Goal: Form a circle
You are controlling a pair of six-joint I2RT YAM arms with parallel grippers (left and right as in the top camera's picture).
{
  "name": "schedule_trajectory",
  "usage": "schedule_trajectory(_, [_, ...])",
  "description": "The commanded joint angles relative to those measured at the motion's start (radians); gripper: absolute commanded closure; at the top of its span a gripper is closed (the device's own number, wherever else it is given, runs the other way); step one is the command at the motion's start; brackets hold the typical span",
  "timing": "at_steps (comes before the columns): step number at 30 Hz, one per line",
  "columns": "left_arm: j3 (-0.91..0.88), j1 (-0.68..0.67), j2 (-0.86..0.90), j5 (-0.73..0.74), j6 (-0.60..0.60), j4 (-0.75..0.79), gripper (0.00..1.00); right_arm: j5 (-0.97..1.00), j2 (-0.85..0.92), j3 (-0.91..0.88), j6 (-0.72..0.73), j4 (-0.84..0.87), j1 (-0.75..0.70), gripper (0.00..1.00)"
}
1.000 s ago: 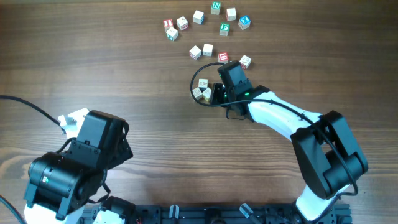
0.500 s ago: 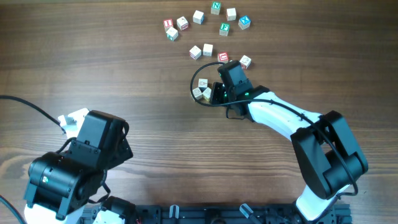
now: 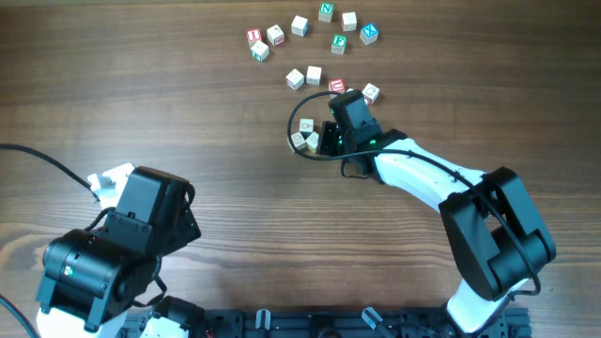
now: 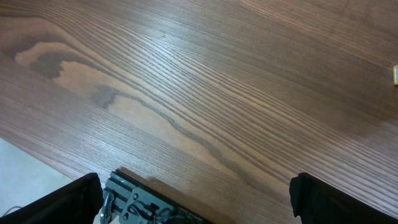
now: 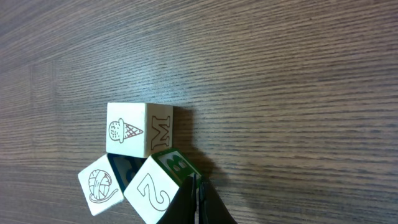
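The right gripper, its black fingers pressed together and pinching nothing, touches the green-lettered corner of a pale wooden cube marked 2. Just beyond its tip, a cube with an ice-cream cone drawing and a plain M and a cube with a yarn-ball drawing huddle against that one. Farther ahead, more small pale wooden alphabet cubes lie scattered in a loose arc on the brown wooden table. The left gripper hangs spread wide over bare wood, well apart.
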Motion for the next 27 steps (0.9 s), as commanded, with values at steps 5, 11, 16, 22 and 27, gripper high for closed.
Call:
schedule_trajectory(5, [-0.004, 0.006, -0.002, -0.001, -0.016, 0.000, 0.00, 0.043, -0.018, -0.009, 0.038, -0.042, 0.003, 0.95])
schedule_trajectory(11, [-0.004, 0.006, -0.002, -0.001, -0.016, 0.000, 0.00, 0.034, -0.018, -0.009, 0.037, -0.045, 0.003, 0.95])
schedule_trajectory(16, [-0.004, 0.006, -0.002, -0.001, -0.016, 0.000, 0.00, 0.016, -0.018, -0.009, 0.037, -0.043, 0.003, 0.95])
schedule_trajectory(22, [-0.004, 0.006, -0.002, -0.001, -0.016, 0.000, 0.00, -0.003, -0.018, -0.009, 0.026, -0.036, 0.003, 0.95])
schedule_trajectory(27, [-0.004, 0.006, -0.002, -0.001, -0.016, 0.000, 0.00, -0.003, -0.018, -0.009, 0.026, -0.035, 0.003, 0.96])
